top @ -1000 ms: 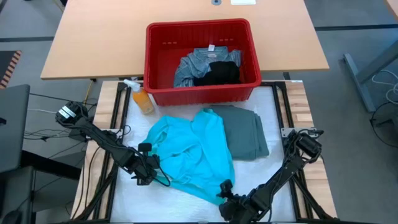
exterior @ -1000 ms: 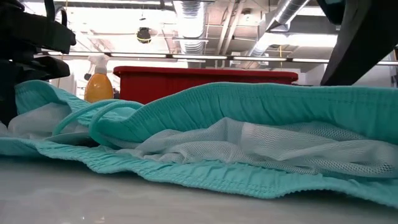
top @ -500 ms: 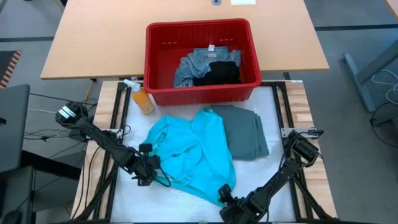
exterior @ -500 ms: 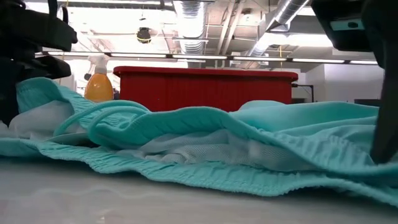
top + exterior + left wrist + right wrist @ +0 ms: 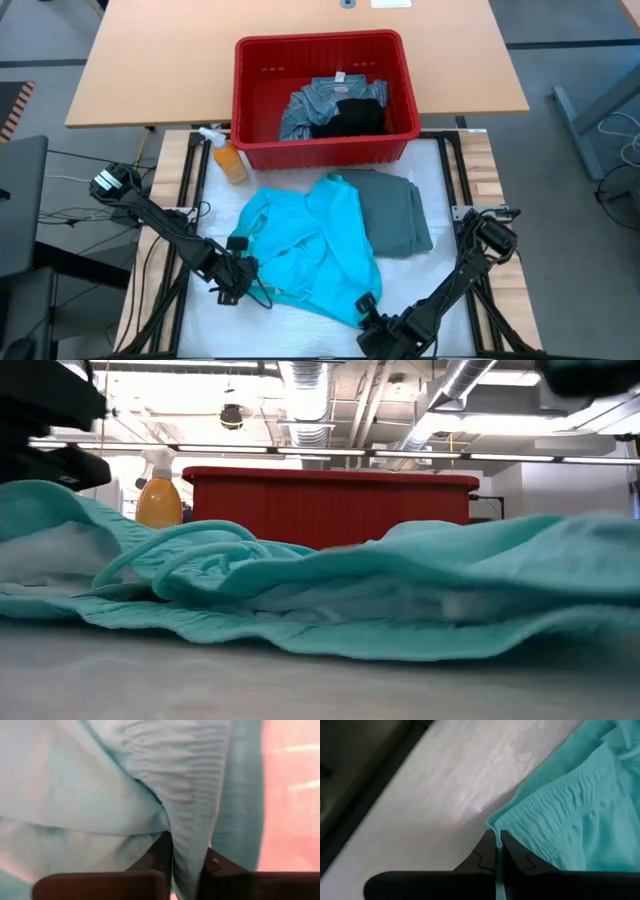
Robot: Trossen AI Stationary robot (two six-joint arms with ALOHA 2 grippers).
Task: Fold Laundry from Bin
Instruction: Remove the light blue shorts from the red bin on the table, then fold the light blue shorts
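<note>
On the white table [image 5: 300, 325], before the red bin [image 5: 325, 150], the turquoise garment [image 5: 305, 250] is spread. Its waistband is pinched by the left gripper [image 5: 240, 280] and right gripper [image 5: 362, 308], probably for straightening before folding.

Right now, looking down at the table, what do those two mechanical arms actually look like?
Both are slim and black, built from jointed segments. The left arm carries a white-marked round fitting near its base and thin dark cables looped alongside. The right arm looks much the same, with a bulky black joint at its base. Each ends in a blocky black gripper, left and right, with two flat jaws.
</note>
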